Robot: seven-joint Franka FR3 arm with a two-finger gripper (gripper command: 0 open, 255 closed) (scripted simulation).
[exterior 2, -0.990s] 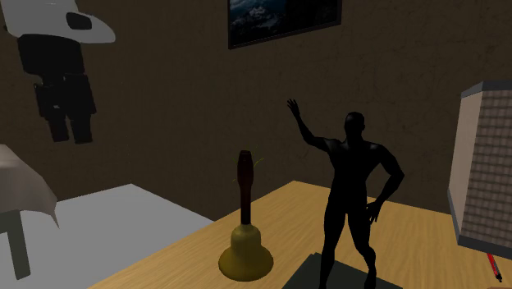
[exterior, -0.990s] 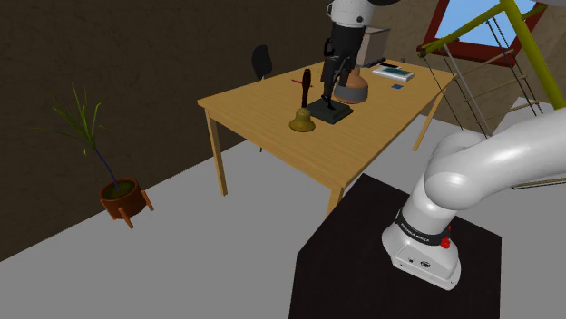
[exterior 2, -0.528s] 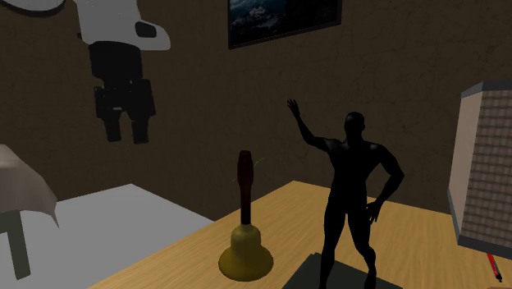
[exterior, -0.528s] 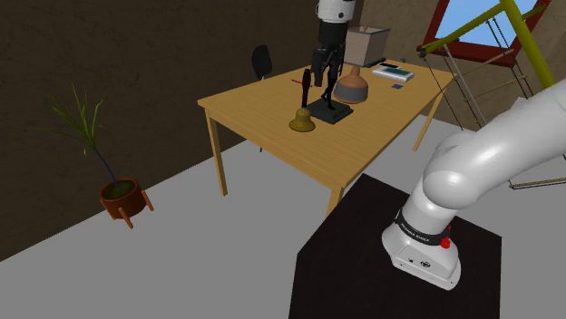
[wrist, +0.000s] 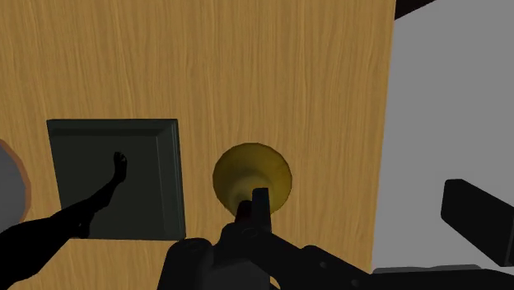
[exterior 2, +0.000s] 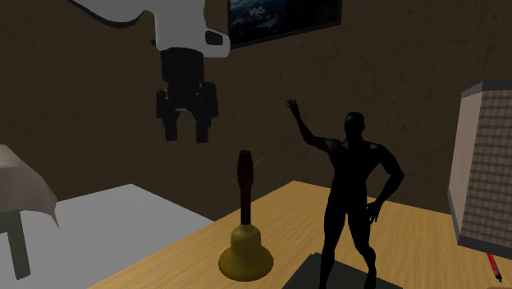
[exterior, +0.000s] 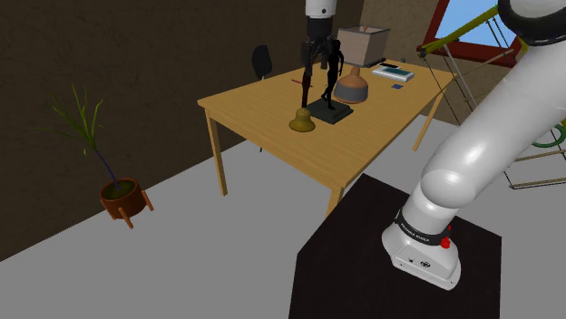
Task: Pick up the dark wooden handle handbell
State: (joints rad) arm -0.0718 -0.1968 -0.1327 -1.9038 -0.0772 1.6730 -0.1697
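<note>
A: Place of the handbell (exterior 2: pixel 245 246)?
B: Upright on the wooden table (exterior: pixel 363 136), brass-coloured bowl down, dark handle (exterior 2: pixel 244 182) straight up. Just beside the dark square base (wrist: pixel 115 177) of a black figurine (exterior 2: pixel 353 193), a narrow strip of bare wood between the two. Untouched.
A: And the gripper (exterior 2: pixel 186 138)?
B: Up in the air, pointing down, clear of the bell. By the second exterior view, higher than the handle's top and off to its left. By the shoulder view, just above the handle, close to the figurine's head.
A: State of the pincer?
B: Spread: two black fingers (exterior 2: pixel 171 130) apart, a plain gap between them.
A: From the wrist view?
B: Straight down onto the bell's round bowl, close ahead of the hand; grey floor (wrist: pixel 445 99) past the table's edge, on the side away from the base.
A: Anything else about?
B: A brown round-bellied vase (exterior: pixel 352 86) behind the figurine, a box-like thing (exterior: pixel 365 41) farther back on the table, a potted plant (exterior: pixel 118 190) on the floor by the dark wall.
</note>
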